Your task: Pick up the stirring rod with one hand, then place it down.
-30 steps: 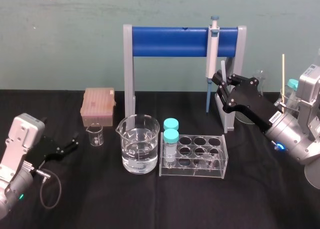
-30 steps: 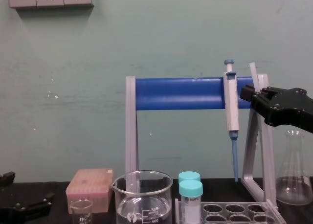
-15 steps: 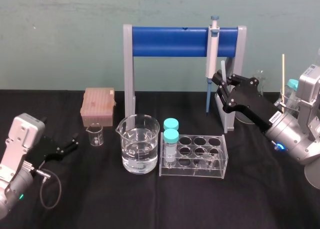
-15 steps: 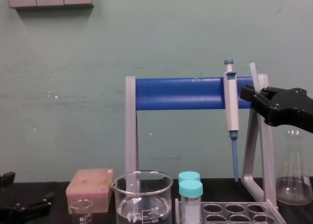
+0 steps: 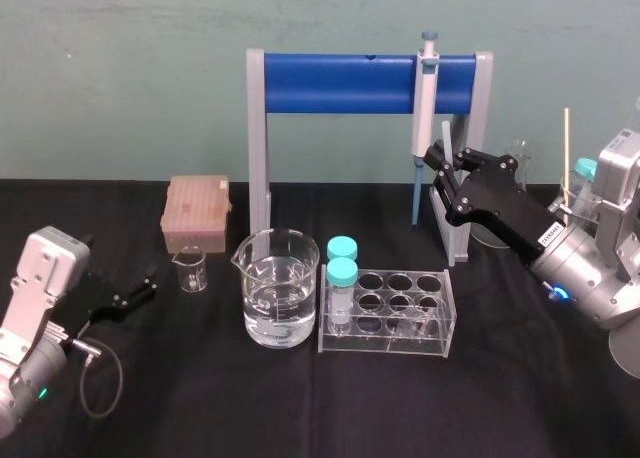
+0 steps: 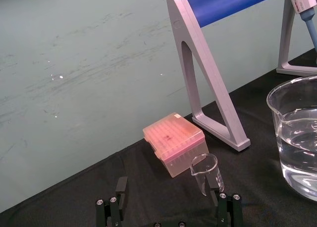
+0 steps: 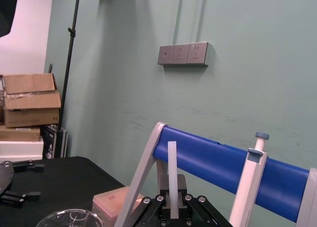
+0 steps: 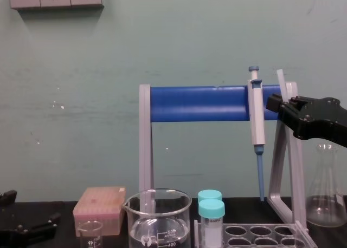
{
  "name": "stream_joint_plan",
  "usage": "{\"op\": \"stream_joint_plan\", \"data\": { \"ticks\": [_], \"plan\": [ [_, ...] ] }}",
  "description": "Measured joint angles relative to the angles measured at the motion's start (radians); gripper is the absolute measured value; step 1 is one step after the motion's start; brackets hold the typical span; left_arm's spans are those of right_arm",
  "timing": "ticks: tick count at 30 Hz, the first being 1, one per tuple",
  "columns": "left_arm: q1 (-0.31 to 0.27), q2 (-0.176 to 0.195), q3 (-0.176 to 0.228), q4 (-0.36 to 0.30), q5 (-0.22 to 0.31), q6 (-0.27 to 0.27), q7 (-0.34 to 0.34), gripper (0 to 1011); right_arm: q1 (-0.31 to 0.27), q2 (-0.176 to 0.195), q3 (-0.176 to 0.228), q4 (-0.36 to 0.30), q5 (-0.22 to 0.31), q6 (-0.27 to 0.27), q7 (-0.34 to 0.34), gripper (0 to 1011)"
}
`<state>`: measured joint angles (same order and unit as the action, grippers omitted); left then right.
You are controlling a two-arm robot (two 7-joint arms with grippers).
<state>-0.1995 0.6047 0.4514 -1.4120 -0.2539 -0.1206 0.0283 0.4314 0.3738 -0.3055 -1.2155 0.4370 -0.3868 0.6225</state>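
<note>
- Gripping the stirring rod [image 5: 446,135] upright, right end effector [image 5: 447,162] sits right of centre, by the pipette [image 5: 424,108].
- Thin plastic: light, stiff, slippery, not easily broken; pinch gently mid-length.
- Left end effector [image 5: 148,284] open, lower left.

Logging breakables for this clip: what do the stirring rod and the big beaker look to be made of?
The stirring rod, gripped in the right pincer, looks like plastic: milky white, smooth, not clear like the beaker. The big beaker is clear and glossy with water showing through, probably glass. The left pincer idles, open.
</note>
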Motion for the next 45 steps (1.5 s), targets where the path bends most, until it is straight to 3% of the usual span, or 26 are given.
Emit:
{"op": "stream_joint_plan", "data": {
  "ticks": [17, 45],
  "plan": [
    [0.0, 0.0, 0.0, 0.0, 0.0, 0.0, 0.0, 1000, 0.006, 0.01, -0.013, -0.002, 0.031, 0.025, 0.066, 75],
    [0.0, 0.0, 0.0, 0.0, 0.0, 0.0, 0.0, 1000, 0.02, 0.021, -0.073, 0.027, 0.072, 0.06, 0.128, 75]
  ]
}}
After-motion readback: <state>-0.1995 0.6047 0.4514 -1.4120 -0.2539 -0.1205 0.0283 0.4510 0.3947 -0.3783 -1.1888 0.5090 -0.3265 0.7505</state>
